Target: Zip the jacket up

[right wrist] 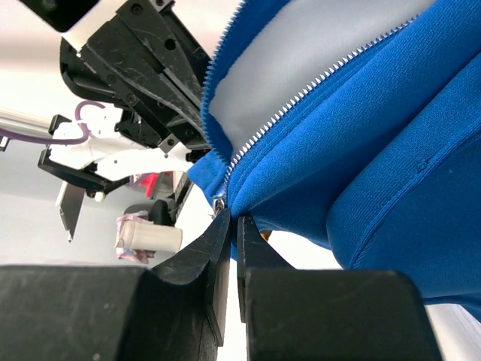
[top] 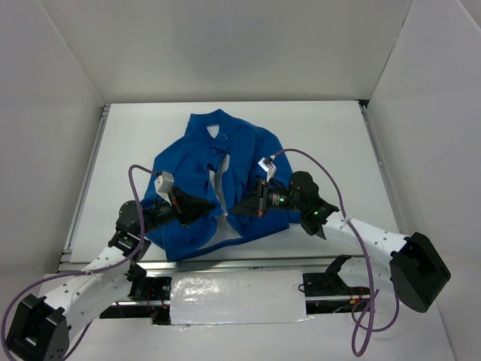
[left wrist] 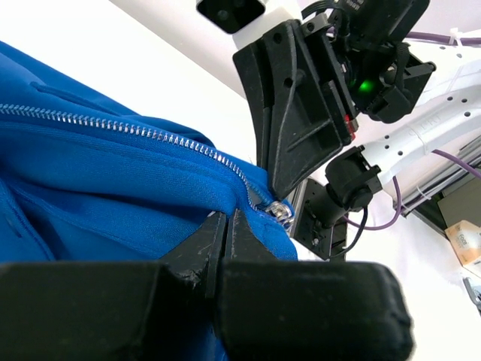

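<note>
1. the small royal-blue soft fabric jacket (top: 248, 150) lies spread in the middle of the white table (top: 331, 135). collar at the far end, hem toward the arms, front open with the white inner lining (right wrist: 293, 60) showing.
2. the left gripper (left wrist: 226, 222) has its black fingers pressed together on the hem, just beside the bottom of the light metal zipper (left wrist: 113, 124). the cloth there is raised off the table.
3. the right gripper (right wrist: 230, 224) is clamped tight too, tips right at the bottom corner of the other front panel. it looks like it has the hem edge, but from the wrist view i can't really tell if it's pinching cloth or the little silver slider (left wrist: 279, 212) itself.
4. handling: this thing is light and floppy, zero stiffness. it'll bunch up and drag along, so pulling the slider without anchoring the hem would probably just lift the whole front.
5. the fabric looks grippy rather than slick, so a pinch on it should hold. the slider is tiny and hard, so it's easier to slip off.
6. where to grab, imo: one side holds the hem right under the zipper end, pulled taut. the other takes the slider and draws it toward the collar in line with the teeth, slowly so the lining doesn't get caught.
</note>
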You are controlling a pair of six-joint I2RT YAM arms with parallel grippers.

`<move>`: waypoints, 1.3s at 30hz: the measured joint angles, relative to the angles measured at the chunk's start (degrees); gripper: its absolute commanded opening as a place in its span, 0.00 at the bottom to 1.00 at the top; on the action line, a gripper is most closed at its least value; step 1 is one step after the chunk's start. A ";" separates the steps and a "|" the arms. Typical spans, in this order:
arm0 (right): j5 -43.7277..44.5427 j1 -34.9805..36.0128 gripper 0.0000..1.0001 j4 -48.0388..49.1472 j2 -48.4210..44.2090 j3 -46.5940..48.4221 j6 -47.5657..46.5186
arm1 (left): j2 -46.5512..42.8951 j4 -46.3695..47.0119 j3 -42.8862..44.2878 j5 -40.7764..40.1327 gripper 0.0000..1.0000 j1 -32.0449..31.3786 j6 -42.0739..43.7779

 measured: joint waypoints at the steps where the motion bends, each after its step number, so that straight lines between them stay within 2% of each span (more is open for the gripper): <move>1: 0.02 0.00 0.00 0.00 0.11 0.00 0.00 | -0.17 -0.07 0.00 -0.02 0.00 0.00 0.02; 39: 0.81 0.11 0.00 3.41 3.74 0.09 5.27 | -0.55 2.56 -1.03 0.24 0.00 0.00 -0.24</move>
